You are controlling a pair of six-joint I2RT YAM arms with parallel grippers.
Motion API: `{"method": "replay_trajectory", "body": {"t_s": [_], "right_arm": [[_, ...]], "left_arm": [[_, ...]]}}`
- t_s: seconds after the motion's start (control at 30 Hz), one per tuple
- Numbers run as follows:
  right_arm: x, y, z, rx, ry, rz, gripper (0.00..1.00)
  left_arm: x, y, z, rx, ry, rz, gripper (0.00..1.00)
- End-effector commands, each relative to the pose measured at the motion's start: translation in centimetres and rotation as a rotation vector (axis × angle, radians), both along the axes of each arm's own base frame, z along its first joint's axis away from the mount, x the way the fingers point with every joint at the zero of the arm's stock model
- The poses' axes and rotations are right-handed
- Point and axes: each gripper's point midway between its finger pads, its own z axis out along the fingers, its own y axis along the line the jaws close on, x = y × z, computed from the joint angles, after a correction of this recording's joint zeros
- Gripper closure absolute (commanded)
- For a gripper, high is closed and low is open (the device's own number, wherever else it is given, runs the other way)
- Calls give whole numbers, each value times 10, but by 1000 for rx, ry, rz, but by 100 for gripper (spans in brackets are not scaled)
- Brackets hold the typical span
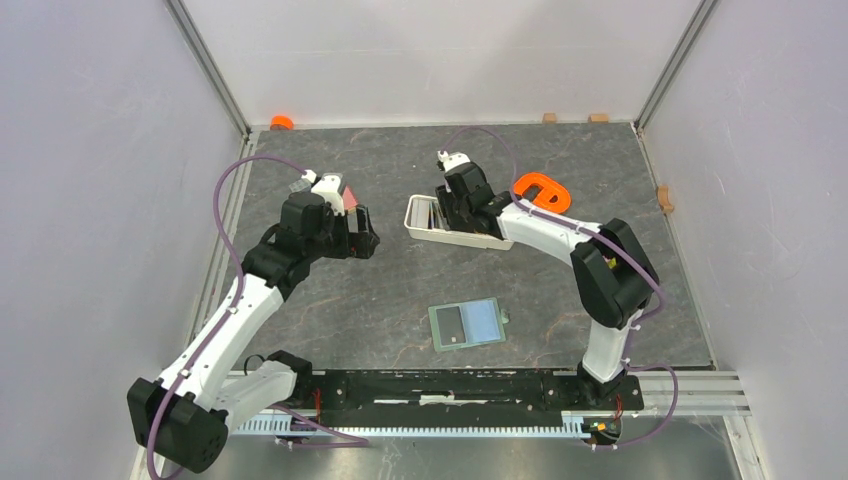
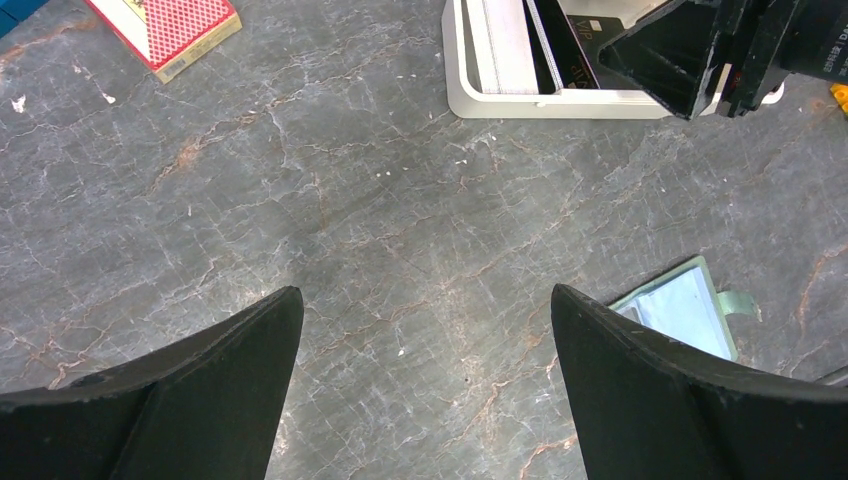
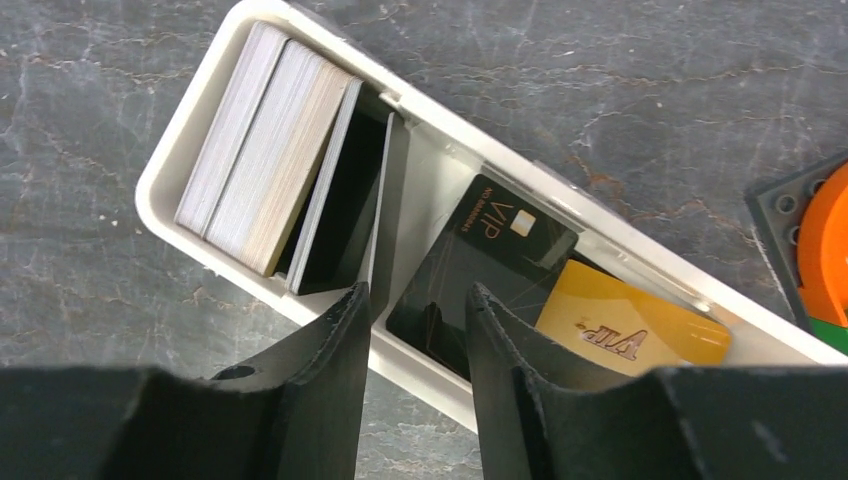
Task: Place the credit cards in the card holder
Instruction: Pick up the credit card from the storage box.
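Right gripper point(image 3: 418, 300) hangs over the long white plastic tray point(image 3: 160, 190), fingers a narrow slot apart, lined on the glossy black VIP card point(image 3: 480, 270) beside the gold card point(image 3: 630, 330), likely to pinch its edge. Sage-green folding card holder point(image 1: 468, 324) lies open mid-table, ready; left gripper point(image 2: 428, 295) hovers spread wide, empty.

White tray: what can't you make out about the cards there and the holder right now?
Right wrist: black VIP card, near end hidden behind the right tool; contact unclear.
Right wrist: gold card, lower edge covered by that tool.
Top external: white tray contents, too small and blocked by the right arm.
Left wrist: card holder, mostly behind the left tool.
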Motion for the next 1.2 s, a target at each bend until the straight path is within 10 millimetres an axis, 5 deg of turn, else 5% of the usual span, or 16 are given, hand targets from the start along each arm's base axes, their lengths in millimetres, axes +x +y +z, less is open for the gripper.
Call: {"method": "replay_trajectory", "body": {"t_s": [0.0,0.47,0.6,0.7,0.8,1.17], "right_arm": [[7,19,19,54,-36,21,54],[24,21,-10,-31,-8,-20,59],[34,21,-12,-56,-23,-47,69],[37,25,-9,-49,-27,-51,88],[38,24,6,-26,-57,-61,100],[15,13,121,140,-234,-27,100]], "left_arm": [[5,-2,4,15,-42,-39,0],[4,-2,4,15,-39,-41,0],[5,-2,3,18,-36,-38,0],[5,-1,2,21,-35,-34,0],[6,0,1,26,-34,-32,0],[-6,-14,10,-65,-39,-54,3]]}}
